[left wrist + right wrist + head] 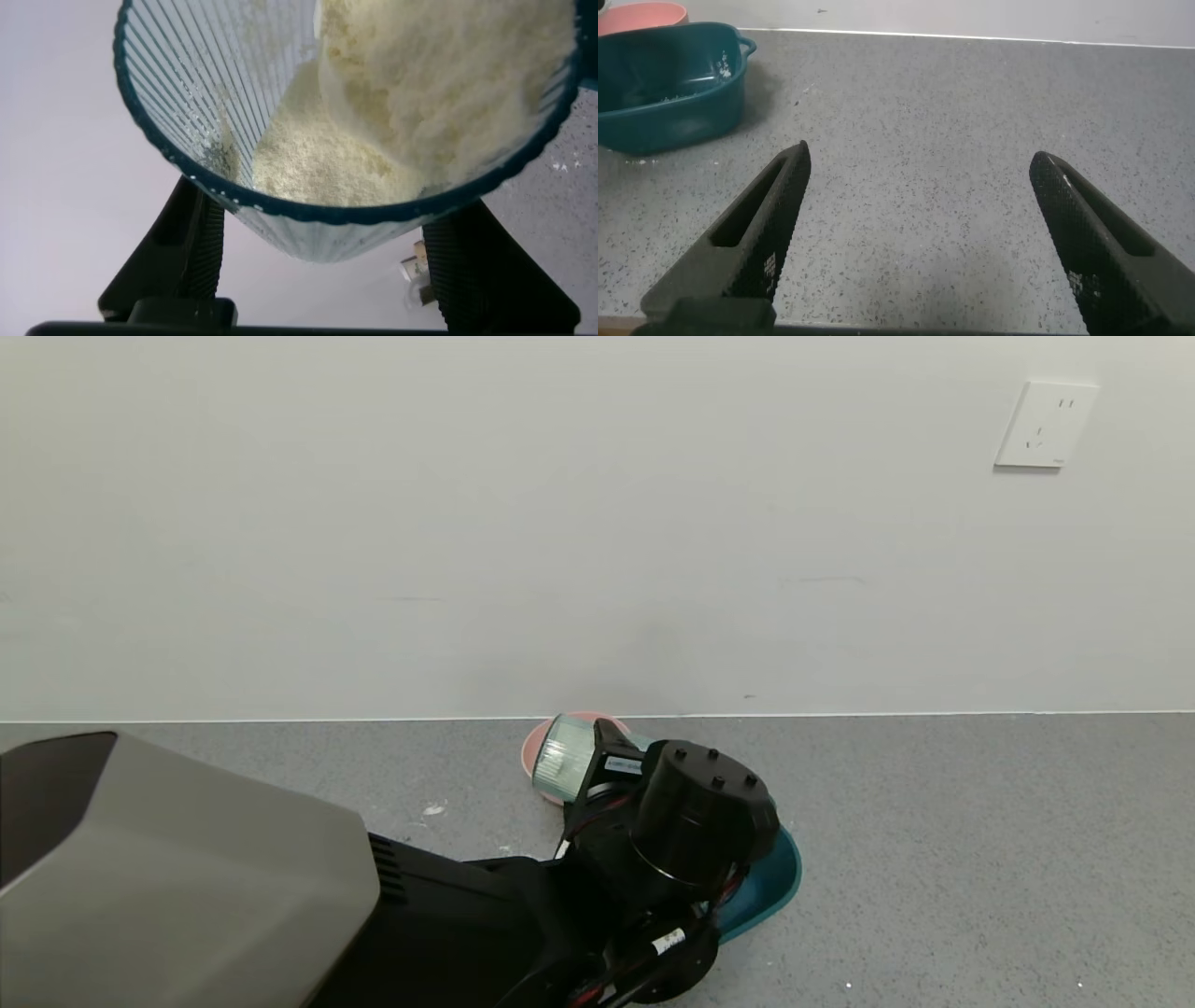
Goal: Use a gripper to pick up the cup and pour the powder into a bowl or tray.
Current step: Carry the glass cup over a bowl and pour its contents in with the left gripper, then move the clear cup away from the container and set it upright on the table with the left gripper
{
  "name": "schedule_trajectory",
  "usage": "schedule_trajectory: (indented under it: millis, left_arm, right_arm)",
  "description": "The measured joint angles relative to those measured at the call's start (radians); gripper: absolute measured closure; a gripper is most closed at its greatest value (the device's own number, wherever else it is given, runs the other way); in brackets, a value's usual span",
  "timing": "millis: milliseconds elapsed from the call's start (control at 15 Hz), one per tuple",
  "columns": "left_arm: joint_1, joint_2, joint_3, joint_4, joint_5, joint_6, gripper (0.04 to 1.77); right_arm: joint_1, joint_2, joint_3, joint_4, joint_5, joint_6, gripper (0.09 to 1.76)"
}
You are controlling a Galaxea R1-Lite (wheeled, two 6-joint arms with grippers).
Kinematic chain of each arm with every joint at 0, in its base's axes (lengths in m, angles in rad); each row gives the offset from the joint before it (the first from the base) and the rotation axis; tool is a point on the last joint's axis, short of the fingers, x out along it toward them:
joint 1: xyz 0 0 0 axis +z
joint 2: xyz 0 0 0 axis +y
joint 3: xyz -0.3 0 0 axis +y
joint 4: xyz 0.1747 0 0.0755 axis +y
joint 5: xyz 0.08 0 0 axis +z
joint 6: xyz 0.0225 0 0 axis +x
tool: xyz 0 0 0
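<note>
Pouring is, in my judgement, just at its start: the cup (355,131) is already lifted and tipped, but most of the powder (411,103) sits inside it, sliding toward the rim. What is left is to tip more until the cup is empty.

Nearest to the robot, in the head view, the left arm reaches forward and its pincer (597,761) is pinching the cup (563,758), which lies almost on its side, up off the surface (934,859). The left wrist view shows the two black fingers (177,252) pressed against the ribbed glass from both sides. Powder in the cup is white and clumpy, with a thin dusting on the inner wall.

Under the arm lies the teal basin (770,887), mostly hidden by the wrist in the head view. In the right wrist view the basin (668,89) stands on the grey surface, and only a few white specks show on its inner wall; its bottom I cannot see from there.

Behind it, close to the wall, is the pink bowl (532,756); what it holds is hidden. Whether the cup mouth points over the basin or over this bowl, I cannot tell.

The right pincer (924,233) is spread wide and holds nothing, high over the surface well to the side of the basin.
</note>
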Motion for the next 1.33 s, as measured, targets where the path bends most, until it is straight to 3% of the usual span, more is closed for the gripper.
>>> schedule_trajectory:
  millis: [533, 733, 1000, 1133, 1333]
  left_arm:
    - [0.022, -0.003, 0.088, -0.243, -0.132, -0.044, 0.57]
    - [0.024, -0.022, 0.128, -0.253, -0.168, -0.144, 0.57]
    - [0.033, -0.079, 0.189, -0.250, -0.276, -0.280, 0.57]
    - [0.050, -0.122, 0.219, -0.247, -0.302, -0.314, 0.57]
    - [0.096, -0.190, 0.262, -0.220, -0.387, -0.417, 0.57]
  right_arm:
    - [0.000, 0.000, 0.000, 0.000, 0.000, 0.000, 0.14]
    - [0.000, 0.000, 0.000, 0.000, 0.000, 0.000, 0.14]
    - [0.000, 0.000, 0.000, 0.000, 0.000, 0.000, 0.14]
    - [0.000, 0.000, 0.000, 0.000, 0.000, 0.000, 0.14]
    - [0.000, 0.000, 0.000, 0.000, 0.000, 0.000, 0.14]
